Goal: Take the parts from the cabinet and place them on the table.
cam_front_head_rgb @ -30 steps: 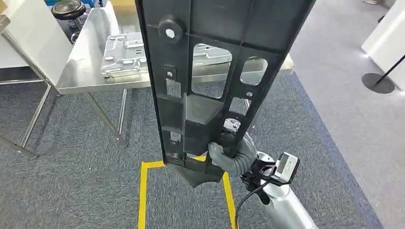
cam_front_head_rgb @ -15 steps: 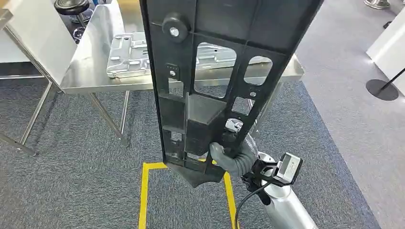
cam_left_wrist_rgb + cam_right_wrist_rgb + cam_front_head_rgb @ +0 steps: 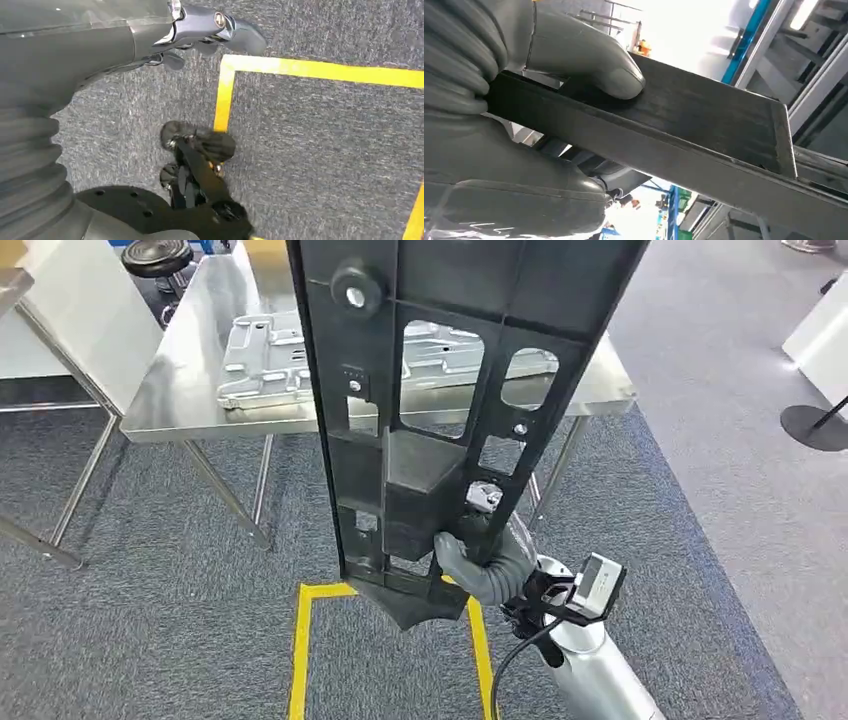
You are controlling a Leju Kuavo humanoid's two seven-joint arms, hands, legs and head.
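Head view: right hand (image 3: 480, 565) is gripping the black panel (image 3: 450, 390) at its lower edge, holding it upright, likely to carry it clear of the carpet toward the surface (image 3: 180, 390) ahead. Fingers are clamping the rim. Left hand (image 3: 210, 27) is hanging empty, fingers loosely apart.

Black ribbed panel (image 3: 440, 390); grey right hand (image 3: 480, 565); shiny steel tabletop (image 3: 190, 370) bearing a silver stamped plate (image 3: 270, 355); speckled blue-grey carpet (image 3: 150, 620) with yellow tape (image 3: 300, 650).
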